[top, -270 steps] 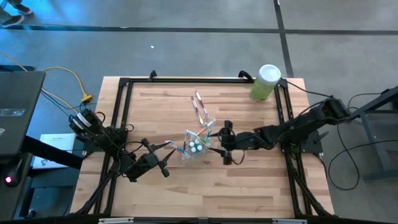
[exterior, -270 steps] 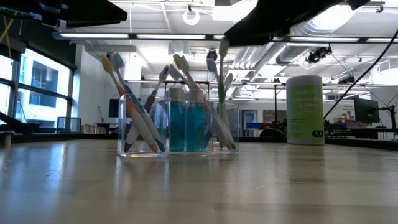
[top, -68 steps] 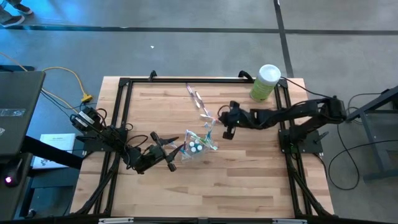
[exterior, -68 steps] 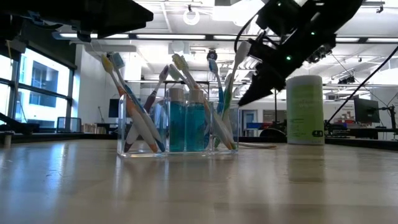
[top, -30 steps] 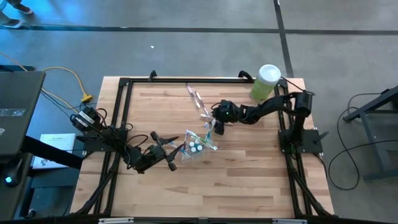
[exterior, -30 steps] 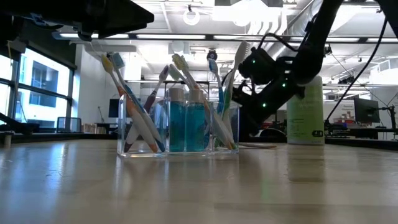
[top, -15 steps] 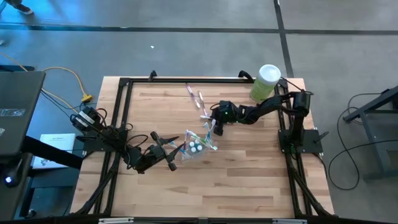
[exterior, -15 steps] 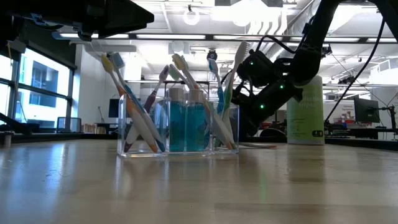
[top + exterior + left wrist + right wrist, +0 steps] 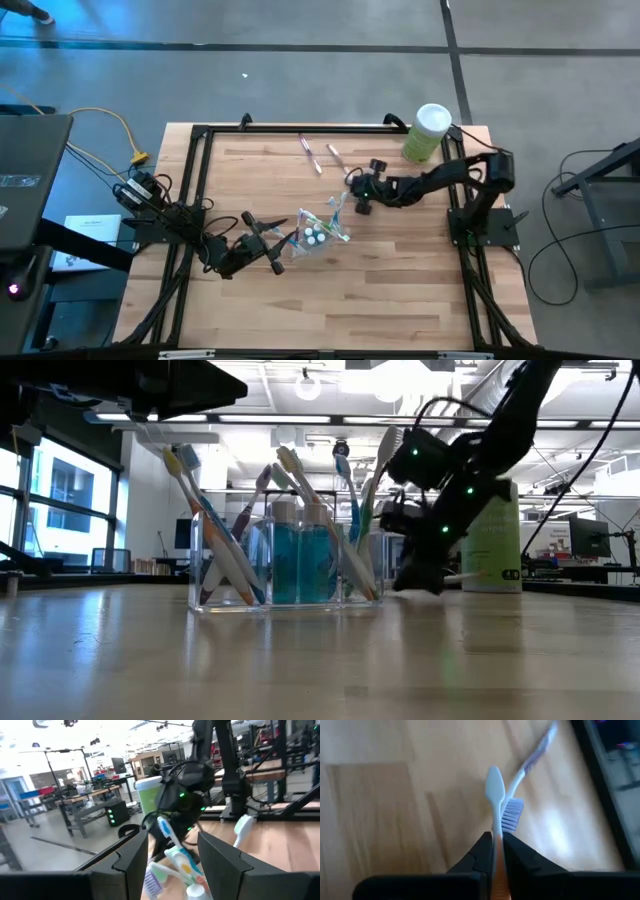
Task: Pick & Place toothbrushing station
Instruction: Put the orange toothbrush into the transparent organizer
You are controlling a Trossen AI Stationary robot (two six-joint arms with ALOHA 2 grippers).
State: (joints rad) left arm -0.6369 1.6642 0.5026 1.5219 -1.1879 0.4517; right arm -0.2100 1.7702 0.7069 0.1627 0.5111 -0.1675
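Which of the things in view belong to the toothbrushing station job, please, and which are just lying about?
Part of the job:
- clear plastic cup with toothbrushes standing in it
- teal bottles inside it
- toothbrush clamped in the right end effector
- one loose toothbrush on the table

Lying about:
- light-green canister with white lid, at the table's far right corner
- yellow cable off the table

In the right wrist view the end effector (image 9: pixel 497 851) hides the lower handle of its toothbrush (image 9: pixel 495 790), and a second toothbrush (image 9: pixel 532 757) behind it is blurred. From above, the clear cup (image 9: pixel 318 233) is too small to count its contents.
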